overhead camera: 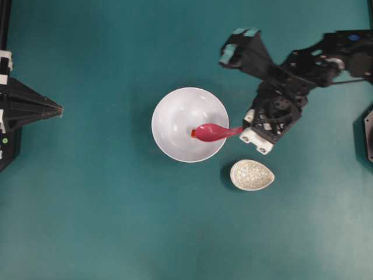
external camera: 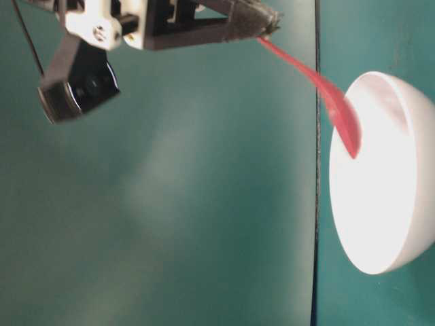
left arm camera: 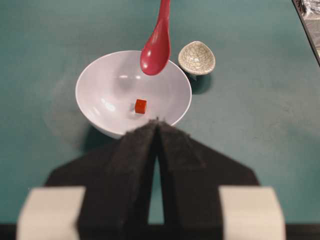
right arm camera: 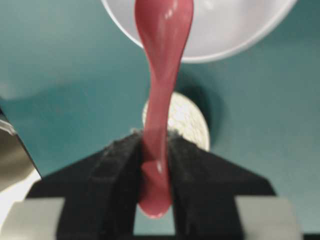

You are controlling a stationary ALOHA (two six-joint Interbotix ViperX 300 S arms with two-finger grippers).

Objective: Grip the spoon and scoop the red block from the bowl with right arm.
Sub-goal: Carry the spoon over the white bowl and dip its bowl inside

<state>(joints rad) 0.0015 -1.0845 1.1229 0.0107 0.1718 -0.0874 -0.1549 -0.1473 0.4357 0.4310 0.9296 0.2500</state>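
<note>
The white bowl (overhead camera: 175, 111) stands mid-table. The red block (left arm camera: 141, 106) lies on its bottom; from overhead only an edge of it (overhead camera: 193, 133) shows beside the scoop. My right gripper (right arm camera: 155, 137) is shut on the pink spoon's (right arm camera: 162, 75) handle. The spoon (overhead camera: 211, 132) slopes down from the bowl's right side, with its scoop (left arm camera: 155, 52) held over the bowl (left arm camera: 105, 85), above the block and apart from it. My left gripper (left arm camera: 157, 124) is shut and empty, at the table's left edge (overhead camera: 58, 109), pointing at the bowl.
A small cream crackle dish (overhead camera: 252, 175) sits just right of and below the bowl, under my right wrist (right arm camera: 192, 122). The right arm's black body (overhead camera: 280, 105) reaches in from the upper right. A mount stands at the right edge (overhead camera: 368, 134).
</note>
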